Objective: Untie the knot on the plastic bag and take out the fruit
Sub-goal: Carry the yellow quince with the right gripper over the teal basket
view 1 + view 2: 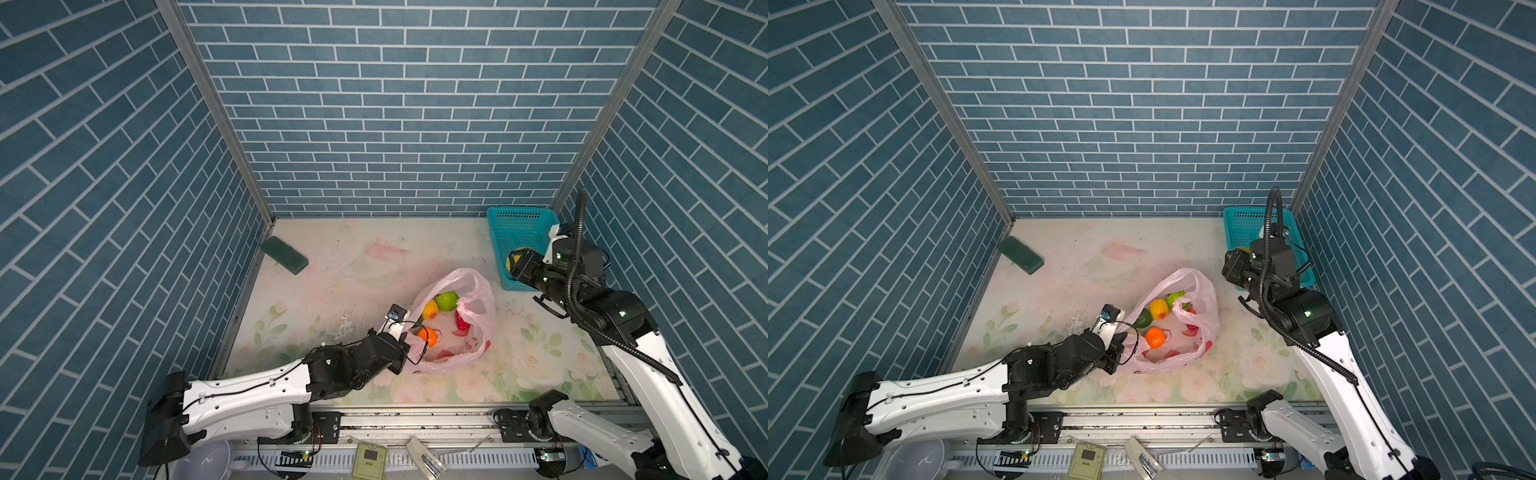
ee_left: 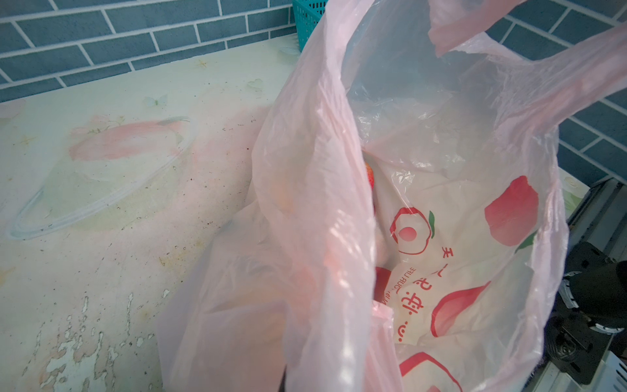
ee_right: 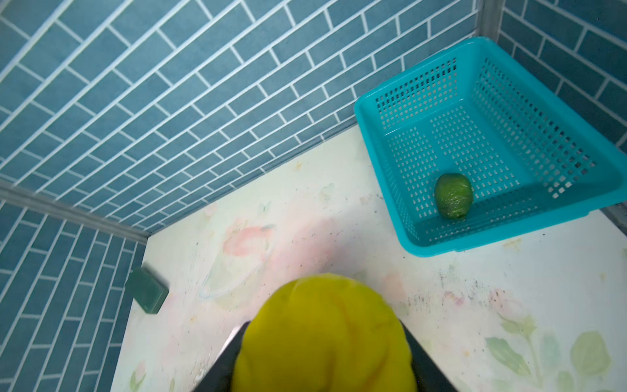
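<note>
Left gripper (image 1: 405, 340) clenched on plastic bag (image 1: 478, 299) rim, right gripper (image 1: 515, 261) grasping yellow fruit (image 3: 322, 339) — teal basket (image 3: 417, 98) beside

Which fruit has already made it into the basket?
The dark green fruit: it alone lies in the teal basket. A yellow fruit is gripped in the right tool; the orange fruit and others sit in the pink bag.

In my right pincer (image 3: 324, 346), yellow fruit (image 3: 325, 315); beyond it, teal mesh basket (image 3: 417, 95); at my left pincer (image 1: 409, 343), pink red-printed plastic bag (image 2: 305, 203).
</note>
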Motion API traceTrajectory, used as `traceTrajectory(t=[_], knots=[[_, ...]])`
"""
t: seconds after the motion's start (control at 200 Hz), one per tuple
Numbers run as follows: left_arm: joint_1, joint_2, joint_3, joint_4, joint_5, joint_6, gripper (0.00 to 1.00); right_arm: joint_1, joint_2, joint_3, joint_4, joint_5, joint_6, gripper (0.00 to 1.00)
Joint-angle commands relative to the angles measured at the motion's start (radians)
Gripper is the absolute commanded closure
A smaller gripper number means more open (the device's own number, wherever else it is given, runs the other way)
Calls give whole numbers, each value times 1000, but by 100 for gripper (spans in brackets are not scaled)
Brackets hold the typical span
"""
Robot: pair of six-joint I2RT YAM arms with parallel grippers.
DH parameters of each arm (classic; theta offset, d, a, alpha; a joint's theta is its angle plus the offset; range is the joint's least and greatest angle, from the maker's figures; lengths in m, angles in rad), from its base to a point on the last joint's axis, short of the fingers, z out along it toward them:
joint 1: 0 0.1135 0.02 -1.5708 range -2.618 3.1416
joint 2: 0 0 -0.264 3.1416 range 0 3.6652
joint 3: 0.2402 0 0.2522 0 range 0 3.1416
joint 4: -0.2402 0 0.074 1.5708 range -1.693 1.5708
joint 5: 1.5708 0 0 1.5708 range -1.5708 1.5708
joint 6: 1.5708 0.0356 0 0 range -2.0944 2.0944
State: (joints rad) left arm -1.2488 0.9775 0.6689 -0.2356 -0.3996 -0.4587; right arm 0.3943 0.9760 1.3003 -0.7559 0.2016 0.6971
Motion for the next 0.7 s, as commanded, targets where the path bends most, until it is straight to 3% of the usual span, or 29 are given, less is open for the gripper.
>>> traceTrajectory(t=[0.0,0.315,0.695], knots=[[-5,0,24,-31,-2,8,100,-124,47,-50,91,-127,-70,46],[-5,24,57,-18,4,6,100,-373,311,-103,358,-262,-89,46],[-5,33,58,-16,-9,-1,100,-446,702,10,491,-283,-160,46]])
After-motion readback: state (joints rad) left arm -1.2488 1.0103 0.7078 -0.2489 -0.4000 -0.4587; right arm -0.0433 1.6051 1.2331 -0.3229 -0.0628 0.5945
